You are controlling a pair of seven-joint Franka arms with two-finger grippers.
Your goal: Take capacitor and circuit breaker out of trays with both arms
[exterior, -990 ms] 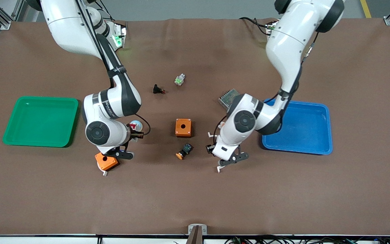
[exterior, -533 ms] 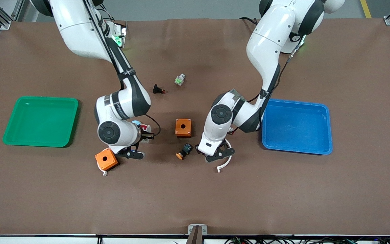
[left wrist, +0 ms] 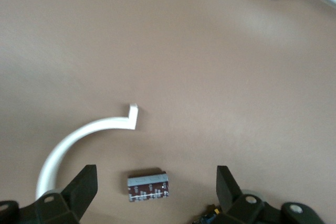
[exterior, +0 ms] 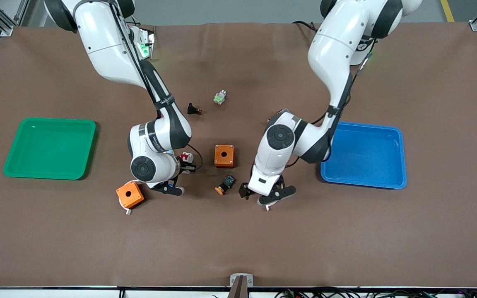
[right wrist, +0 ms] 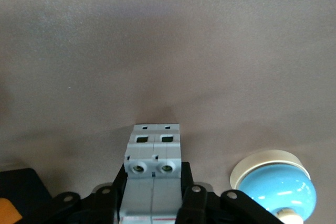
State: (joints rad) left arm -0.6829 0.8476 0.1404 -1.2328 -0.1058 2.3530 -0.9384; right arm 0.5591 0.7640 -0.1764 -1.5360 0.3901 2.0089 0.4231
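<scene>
The breaker (right wrist: 153,163) is a white-grey block held between the fingers of my right gripper (right wrist: 152,187). In the front view it shows its red levers (exterior: 186,157), just above the table, between the two orange boxes. The capacitor (left wrist: 148,187) is a tiny dark block with pale marks, lying on the brown mat. My left gripper (left wrist: 156,182) is open, one finger on each side of the capacitor and neither touching it. In the front view the left gripper (exterior: 266,195) hides the capacitor.
A white curved strip (left wrist: 84,135) lies next to the capacitor. A black button part with orange cap (exterior: 225,184) and an orange box (exterior: 224,156) lie between the grippers. Another orange box (exterior: 130,194), a blue bell (right wrist: 275,182), a green tray (exterior: 50,176) and a blue tray (exterior: 362,182) are nearby.
My right gripper has carried the breaker toward the left arm's end of the table. My left gripper has shifted toward the button part and now stands over the capacitor.
</scene>
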